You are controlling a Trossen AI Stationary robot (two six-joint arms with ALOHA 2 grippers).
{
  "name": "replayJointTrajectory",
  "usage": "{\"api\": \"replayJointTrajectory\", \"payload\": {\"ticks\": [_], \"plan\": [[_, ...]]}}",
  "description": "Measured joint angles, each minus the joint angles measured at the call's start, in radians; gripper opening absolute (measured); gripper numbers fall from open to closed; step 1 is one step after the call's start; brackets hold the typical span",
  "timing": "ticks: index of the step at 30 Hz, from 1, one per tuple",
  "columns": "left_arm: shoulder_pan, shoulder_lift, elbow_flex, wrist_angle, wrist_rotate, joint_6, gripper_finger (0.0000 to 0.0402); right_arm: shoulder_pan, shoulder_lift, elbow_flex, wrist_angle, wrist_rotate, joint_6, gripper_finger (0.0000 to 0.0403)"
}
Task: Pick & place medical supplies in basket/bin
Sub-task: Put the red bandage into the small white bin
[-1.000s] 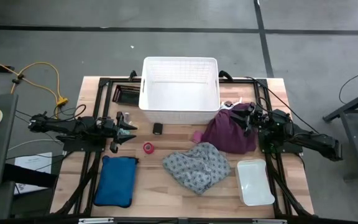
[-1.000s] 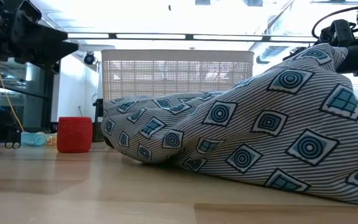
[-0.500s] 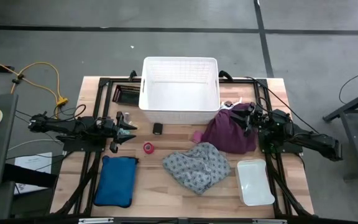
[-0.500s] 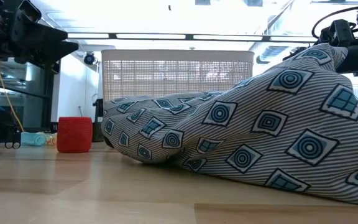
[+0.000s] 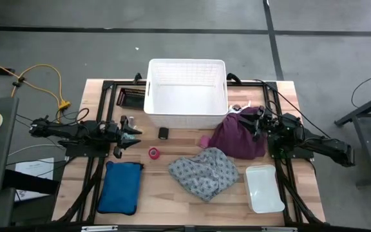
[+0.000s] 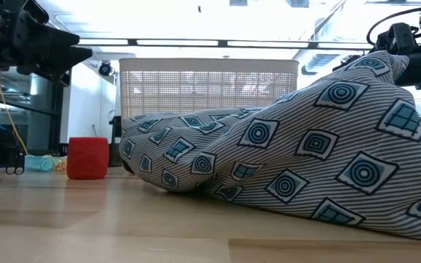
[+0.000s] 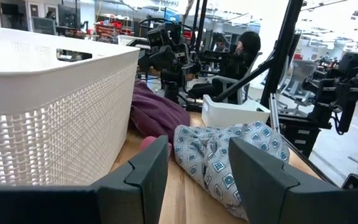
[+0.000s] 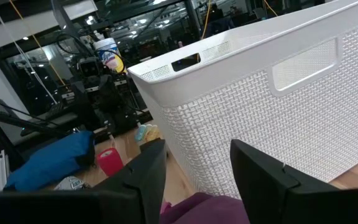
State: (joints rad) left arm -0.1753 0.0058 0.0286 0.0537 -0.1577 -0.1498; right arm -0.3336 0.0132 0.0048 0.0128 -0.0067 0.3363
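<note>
From above, the white basket [image 5: 187,87] stands at the counter's [image 5: 172,193] far edge, nothing visible inside. The right pincer [image 5: 257,124] hovers above the purple cloth [image 5: 238,136], just right of the basket. The grey patterned cloth [image 5: 203,172] lies heaped in the middle, the pink tape roll [image 5: 153,153] and small black block [image 5: 164,133] near the left pincer [image 5: 134,134], which hovers with fingers spread.

At counter height, the grey patterned cloth [image 6: 283,157] fills the view, the tape roll [image 6: 88,158] upright beside it.

Left wrist view: its fingers [image 7: 148,171] stand apart, holding nothing, both cloths ahead.

Right wrist view: fingers [image 8: 148,171] part-spread with purple fabric [image 8: 210,208] lying below them, the basket wall [image 8: 278,106] close ahead. Soft, light and floppy, that cloth likely wants a pinch on a raised fold, lifted high so trailing edges clear the rim.
</note>
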Motion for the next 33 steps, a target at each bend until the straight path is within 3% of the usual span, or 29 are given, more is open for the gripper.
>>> {"api": "replayJointTrajectory", "payload": {"ticks": [7, 14, 24, 33], "plan": [[0.0, 0.078, 0.106, -0.008, 0.0, 0.044, 0.0163, 0.0, 0.0, 0.0, 0.001, 0.0, 0.0, 0.0167], [0.0, 0.274, 0.282, -0.052, -0.002, 0.046, 0.0163, 0.0, 0.0, 0.0, 0.003, 0.0, 0.0, 0.0167], [0.0, 0.569, 0.579, -0.295, -0.035, 0.092, 0.0163, 0.0, 0.0, 0.0, 0.003, 0.0, 0.0, 0.0167], [0.0, 0.755, 0.637, -0.349, -0.083, 0.072, 0.0163, 0.0, 0.0, 0.0, 0.004, 0.0, 0.0, 0.0167]]}}
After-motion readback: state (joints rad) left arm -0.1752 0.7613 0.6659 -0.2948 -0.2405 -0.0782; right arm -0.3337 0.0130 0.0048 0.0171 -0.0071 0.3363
